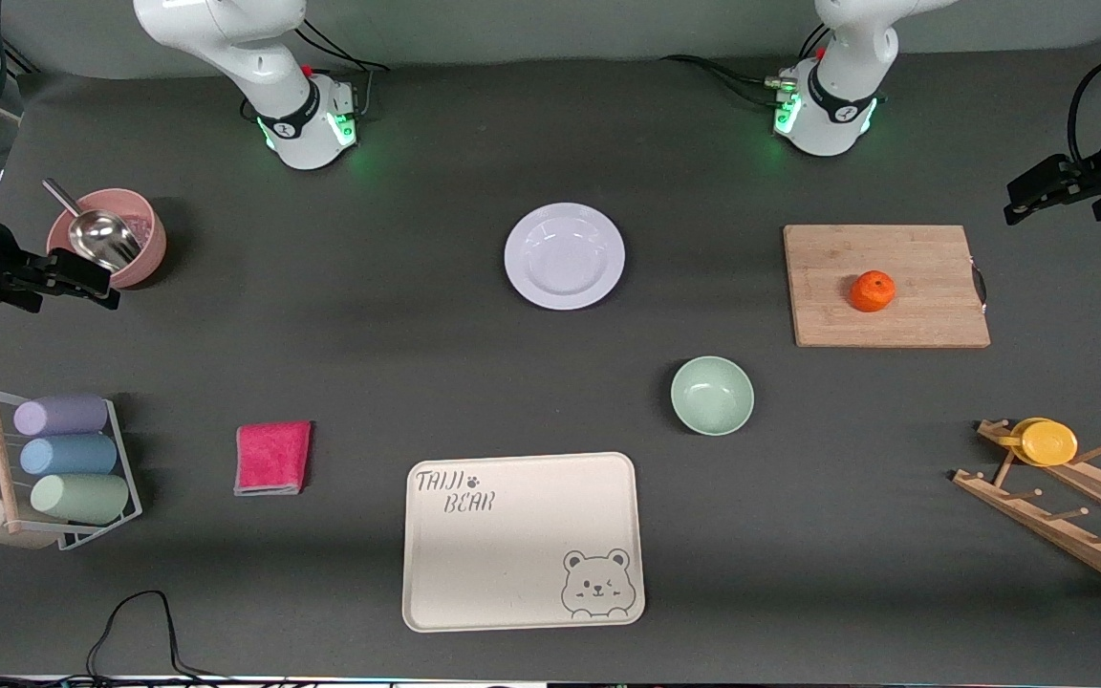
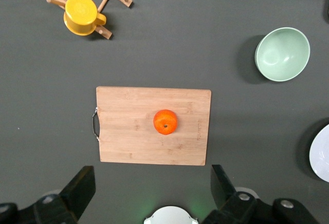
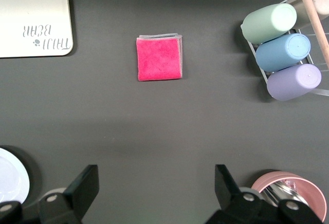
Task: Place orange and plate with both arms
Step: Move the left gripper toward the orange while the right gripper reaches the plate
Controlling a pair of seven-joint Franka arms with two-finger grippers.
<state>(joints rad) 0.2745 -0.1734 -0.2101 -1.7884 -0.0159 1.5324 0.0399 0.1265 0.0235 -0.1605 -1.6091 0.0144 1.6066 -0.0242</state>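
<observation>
On the dark table (image 1: 340, 315), both empty, wide-open grippers (left gripper (image 1: 1052, 191), right gripper (image 1: 63, 282)) should descend centred: orange (image 1: 872, 290), plate (image 1: 564, 255) rim.

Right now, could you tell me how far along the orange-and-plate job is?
Nothing looks done yet. The orange sits on the wooden cutting board, and the plate lies empty on the table between the arms' bases. Nothing is in hand: the left gripper hangs open above the board, and the right gripper waits open near the pink bowl. Picking up and placing both items remains.
</observation>
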